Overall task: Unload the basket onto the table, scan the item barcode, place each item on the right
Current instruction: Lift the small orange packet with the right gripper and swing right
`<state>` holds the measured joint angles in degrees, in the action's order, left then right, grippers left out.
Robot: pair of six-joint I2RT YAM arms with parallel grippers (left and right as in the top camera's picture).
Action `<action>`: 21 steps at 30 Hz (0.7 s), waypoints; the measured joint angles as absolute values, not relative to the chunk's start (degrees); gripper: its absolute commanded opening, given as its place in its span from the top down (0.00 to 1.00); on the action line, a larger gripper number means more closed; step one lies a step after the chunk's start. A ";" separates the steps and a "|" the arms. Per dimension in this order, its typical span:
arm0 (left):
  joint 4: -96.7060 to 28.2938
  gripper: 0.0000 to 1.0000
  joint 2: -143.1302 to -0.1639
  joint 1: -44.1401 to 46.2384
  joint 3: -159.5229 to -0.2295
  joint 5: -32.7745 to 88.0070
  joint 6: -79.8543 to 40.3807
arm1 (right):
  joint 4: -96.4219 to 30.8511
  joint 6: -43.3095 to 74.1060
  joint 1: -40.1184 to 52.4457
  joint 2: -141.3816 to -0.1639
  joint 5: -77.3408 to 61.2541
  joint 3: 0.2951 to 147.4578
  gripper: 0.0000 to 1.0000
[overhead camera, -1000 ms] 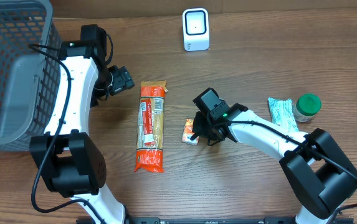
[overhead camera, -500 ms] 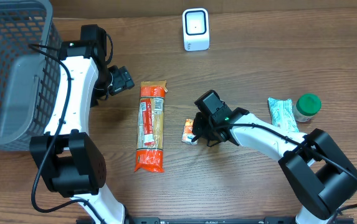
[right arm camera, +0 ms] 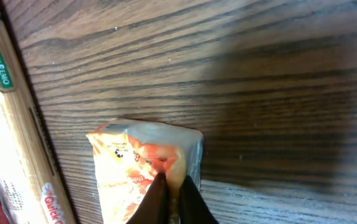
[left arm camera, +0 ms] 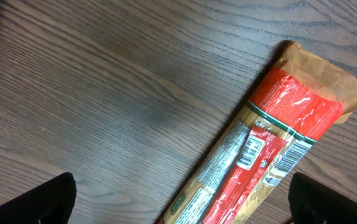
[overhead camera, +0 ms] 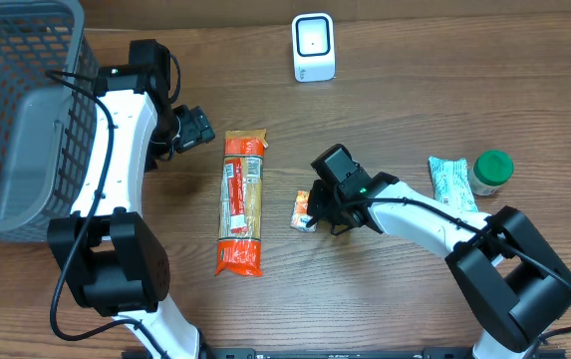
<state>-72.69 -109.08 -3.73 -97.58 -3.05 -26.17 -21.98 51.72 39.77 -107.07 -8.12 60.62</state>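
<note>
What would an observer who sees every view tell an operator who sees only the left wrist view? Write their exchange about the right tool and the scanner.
Operator: I see only pasta. What is the right tool doing?
Observer: It is shut on a small packet, right of the pasta.
Operator: Where is the scanner?
Observer: It stands alone, past the pasta's far end.

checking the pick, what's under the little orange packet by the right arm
Only bare table shows around the orange packet; whatever is beneath it is covered by the packet itself. The right end effector pinches its edge.
</note>
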 measured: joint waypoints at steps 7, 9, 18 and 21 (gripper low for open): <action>-72.69 0.00 -109.08 -3.73 -97.58 -3.05 -26.17 | -22.02 49.84 39.35 -107.00 -9.52 60.62 0.96; -72.69 0.00 -109.08 -3.73 -97.58 -3.05 -26.17 | -22.11 47.88 38.48 -106.98 -12.40 60.49 0.96; -72.69 0.00 -109.08 -3.73 -97.58 -3.05 -26.17 | -22.61 31.24 24.25 -102.13 -43.72 58.92 0.96; -72.69 0.00 -109.08 -3.73 -97.58 -3.05 -26.17 | -22.57 27.09 21.10 -98.87 -55.53 58.92 0.96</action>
<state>-72.69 -109.08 -3.73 -97.58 -3.05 -26.17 -22.57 27.09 21.10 -98.87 -55.53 58.92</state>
